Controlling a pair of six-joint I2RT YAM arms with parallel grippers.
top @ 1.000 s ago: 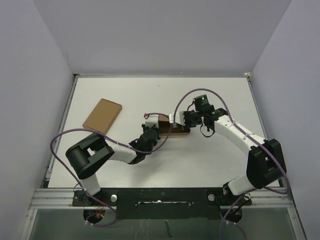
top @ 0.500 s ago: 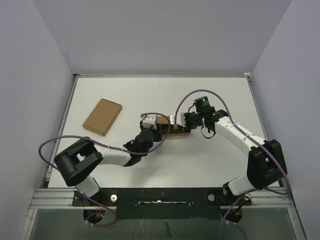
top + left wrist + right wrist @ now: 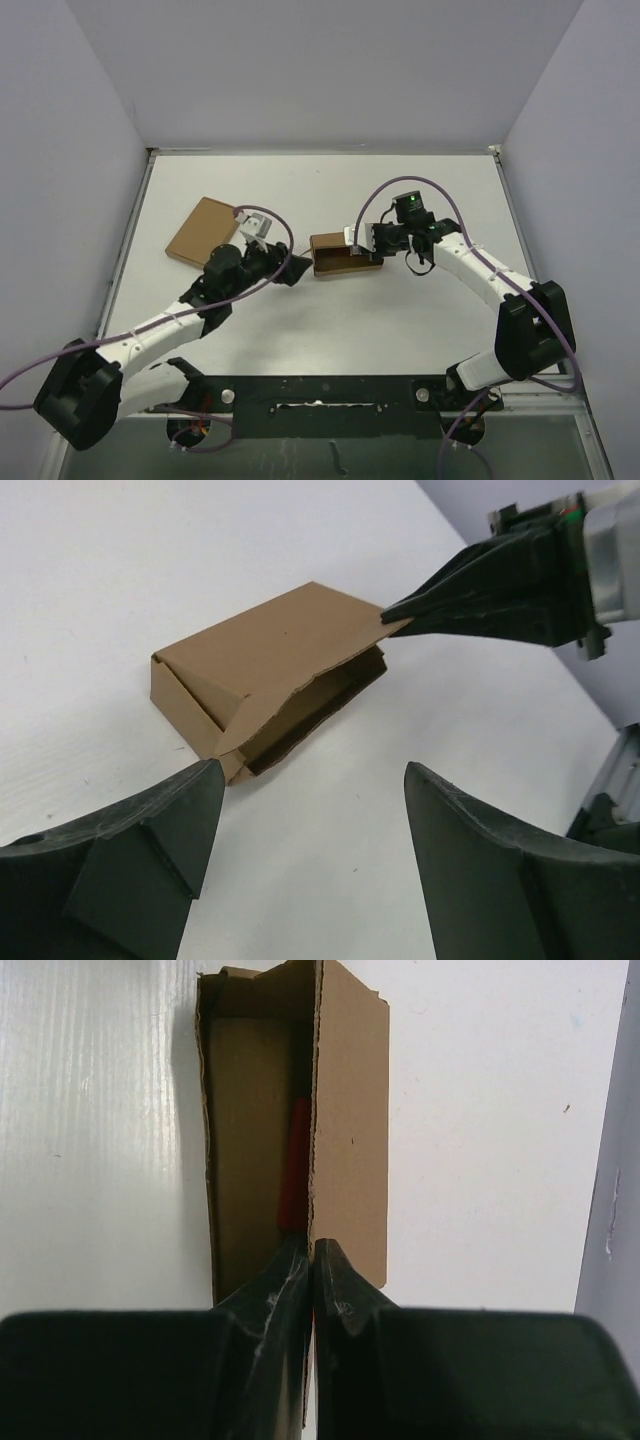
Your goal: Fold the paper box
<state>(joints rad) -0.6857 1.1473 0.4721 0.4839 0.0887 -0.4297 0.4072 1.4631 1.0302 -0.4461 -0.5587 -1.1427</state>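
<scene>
While the right gripper (image 3: 312,1255) is pinched shut on the top flap (image 3: 352,1130) of the paper box (image 3: 340,262) at mid-table and the left gripper (image 3: 310,790) gapes wide and empty just beside it (touching nothing), a hard tug could tear the flap or drag the unbraced box.

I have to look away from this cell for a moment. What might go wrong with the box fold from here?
The right tool pinches only the thin edge of the paper box lid, while the left tool stands open, off the box. A pull may drag or tip the box, or tear the flap, rather than fold it. The red item inside lies along the lid's edge and might block the tuck.
</scene>
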